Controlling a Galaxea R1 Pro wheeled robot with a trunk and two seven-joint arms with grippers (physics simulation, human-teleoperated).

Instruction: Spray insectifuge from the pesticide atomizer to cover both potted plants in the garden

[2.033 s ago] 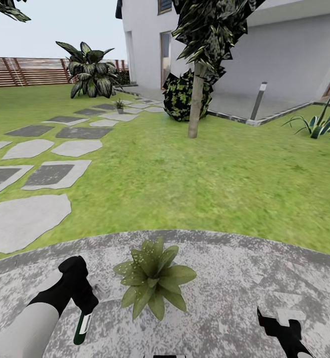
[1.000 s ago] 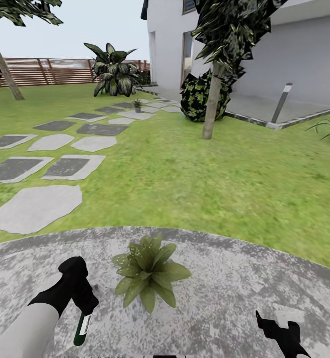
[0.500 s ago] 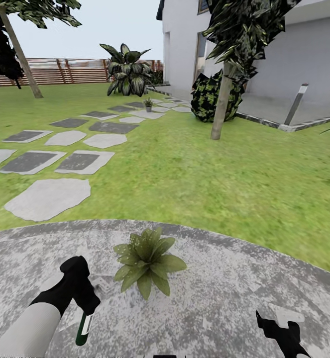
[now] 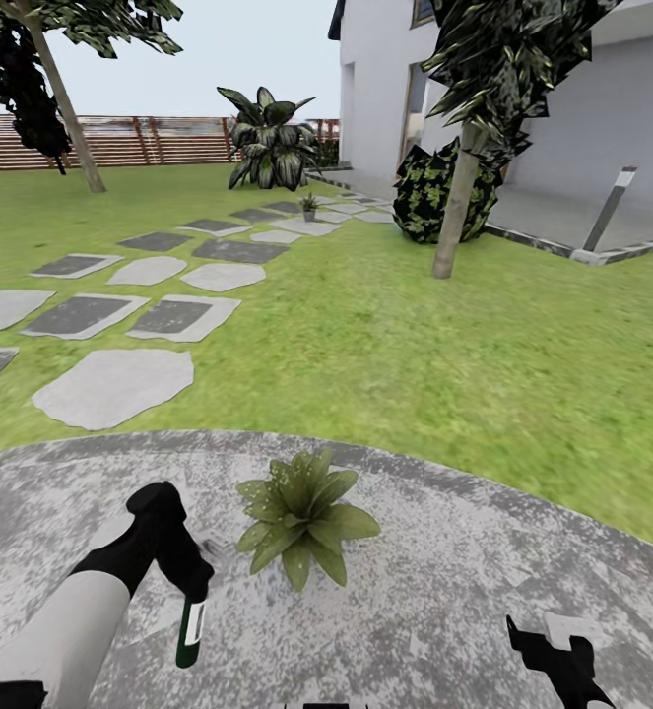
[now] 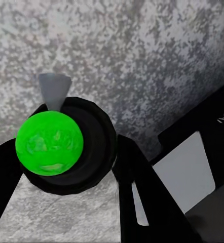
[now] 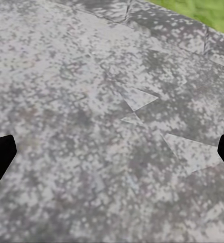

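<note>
Left gripper [image 4: 190,591] jaws clamped on pesticide atomizer [image 4: 189,632], hanging just beside near potted plant [image 4: 304,515] on patio [image 4: 484,571]. Best tilt nozzle toward leaves, sweep evenly. Right gripper [image 4: 553,655] jaws spread, empty.

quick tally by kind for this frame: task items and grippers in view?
Potted plants: 2, near one on the patio, far one on the stepping stones
Pesticide atomizer: 1, in the left gripper
Grippers: 2, left gripper, right gripper
Total: 5
</note>
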